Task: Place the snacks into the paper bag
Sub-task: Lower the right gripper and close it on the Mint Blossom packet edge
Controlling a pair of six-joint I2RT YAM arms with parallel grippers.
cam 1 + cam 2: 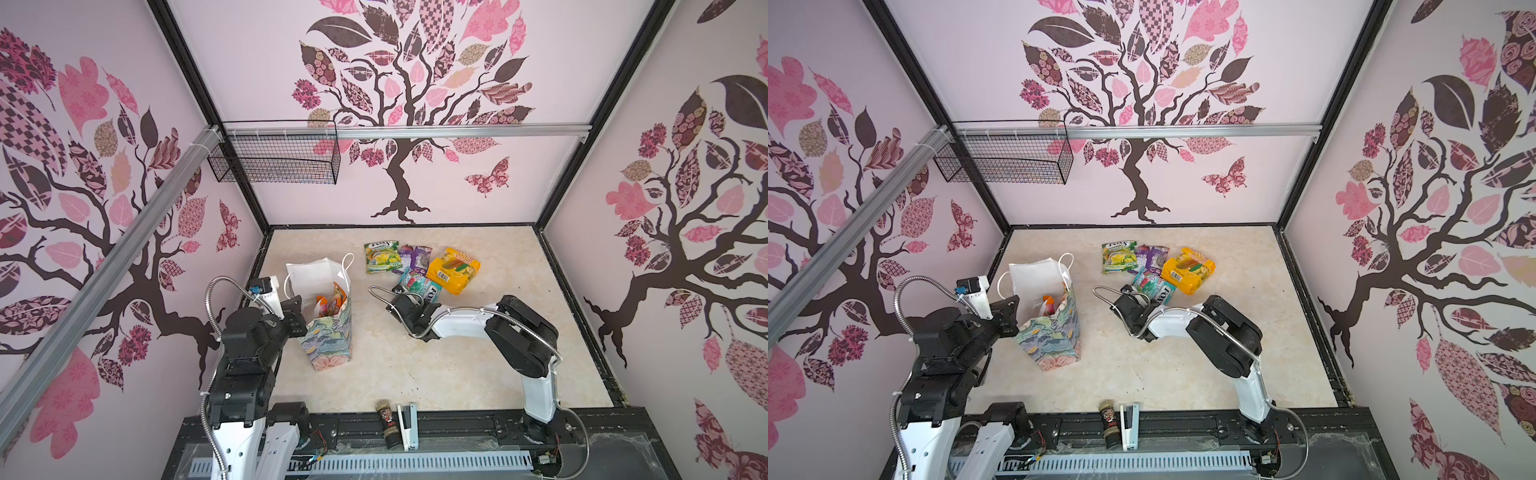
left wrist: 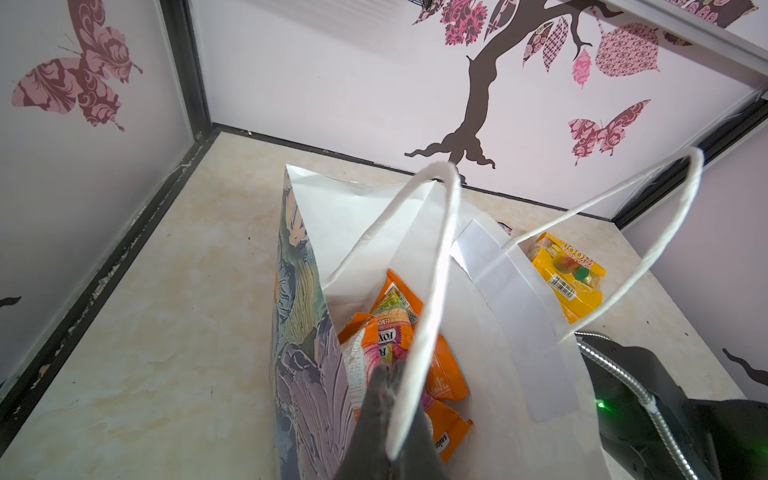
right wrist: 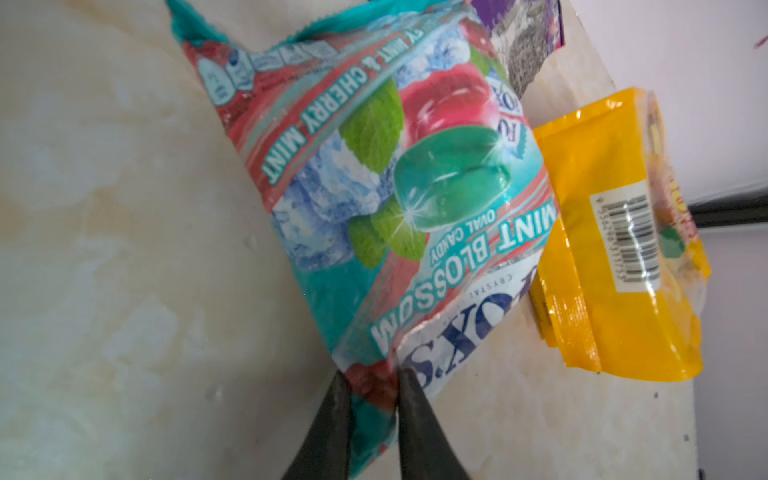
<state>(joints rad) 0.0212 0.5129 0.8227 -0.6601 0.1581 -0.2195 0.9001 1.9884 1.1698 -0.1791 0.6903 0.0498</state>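
We hold the rim of the upright pastel floral paper bag (image 1: 330, 338) in our closed left gripper (image 2: 386, 376), while our right gripper (image 3: 370, 395) narrowly pinches a corner of the glossy teal snack packet (image 3: 374, 187), which lies on the beige table (image 1: 415, 357).

The paper bag (image 1: 330, 336) was pastel blue-green-pink floral outside, white inside, holding orange packets (image 2: 399, 299). Just below centre frame lay a green-yellow packet (image 1: 381, 257), a purple packet (image 1: 417, 255), a teal packet (image 1: 419, 286) and a yellow packet (image 1: 455, 271) on the cream marbled tabletop (image 1: 457, 365).
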